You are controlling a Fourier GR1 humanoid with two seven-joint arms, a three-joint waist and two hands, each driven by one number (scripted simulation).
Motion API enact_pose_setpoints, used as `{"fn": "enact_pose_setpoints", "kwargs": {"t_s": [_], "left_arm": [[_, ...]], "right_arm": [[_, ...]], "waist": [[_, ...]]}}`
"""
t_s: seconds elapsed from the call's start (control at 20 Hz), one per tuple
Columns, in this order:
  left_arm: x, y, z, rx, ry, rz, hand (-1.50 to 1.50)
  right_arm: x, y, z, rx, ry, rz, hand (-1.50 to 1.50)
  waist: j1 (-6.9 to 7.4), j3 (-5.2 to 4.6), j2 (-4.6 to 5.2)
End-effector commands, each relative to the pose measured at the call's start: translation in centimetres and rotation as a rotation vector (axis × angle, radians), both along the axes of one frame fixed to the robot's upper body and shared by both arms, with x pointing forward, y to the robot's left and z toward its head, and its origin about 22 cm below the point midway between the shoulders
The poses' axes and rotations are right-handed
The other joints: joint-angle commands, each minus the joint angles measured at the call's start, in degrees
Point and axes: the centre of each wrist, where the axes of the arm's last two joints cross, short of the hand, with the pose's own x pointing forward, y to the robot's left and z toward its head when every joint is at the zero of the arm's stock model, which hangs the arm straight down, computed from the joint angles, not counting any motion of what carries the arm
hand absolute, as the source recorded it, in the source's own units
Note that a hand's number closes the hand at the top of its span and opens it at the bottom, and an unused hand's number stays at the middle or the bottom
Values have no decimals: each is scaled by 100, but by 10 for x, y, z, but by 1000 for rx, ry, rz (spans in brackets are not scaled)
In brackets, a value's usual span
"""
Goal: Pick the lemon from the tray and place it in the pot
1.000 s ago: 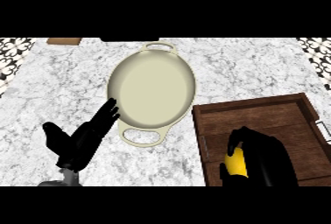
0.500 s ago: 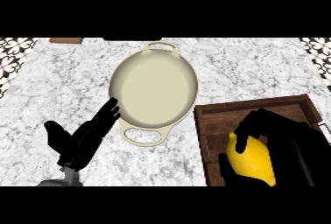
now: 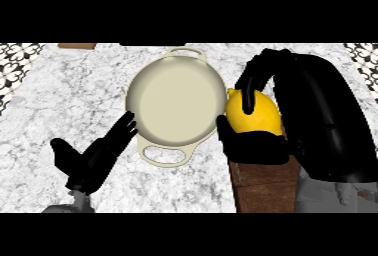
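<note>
While the marble-patterned desk is spreading grey and white across the whole view, a strip of black-and-white patterned surface is showing at its far left edge.

Item, right arm: a broad black and grey forearm is filling the right side, coming up from the lower edge. Its right hand is curling fingers over the top of the lemon and a thumb beneath it, pinching the fruit between them.

Item, pot: cream, oval, with a loop handle at its far end and another at its near end, is sitting on the desk at centre. Its inside is showing plain and pale.

Item, tray: dark brown wood, is showing only as a patch below the right hand, the rest lying hidden behind the arm.

Item, left hand: black, is resting at lower left with straight fingers spread, fingertips just beside the pot's near left rim.

Item, lemon: yellow, is being held above the tray, just beside the pot's right rim and outside it.
</note>
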Motion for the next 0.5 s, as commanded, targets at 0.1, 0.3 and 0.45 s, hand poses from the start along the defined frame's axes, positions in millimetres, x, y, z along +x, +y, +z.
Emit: {"fn": "enact_pose_setpoints", "kwargs": {"t_s": [0.1, 0.3, 0.45], "left_arm": [[0, -11, -1, 3, 6, -8, 0], [5, -1, 1, -7, 1, -11, 0], [15, -31, 0, 2, 4, -20, 0]], "right_arm": [[51, 40, 20, -3, 58, -15, 150], [89, 50, 0, 20, 69, 26, 150], [112, 69, -11, -16, 74, 66, 150]], "waist": [[30, 0, 11], [25, 1, 19], [69, -1, 53]]}}
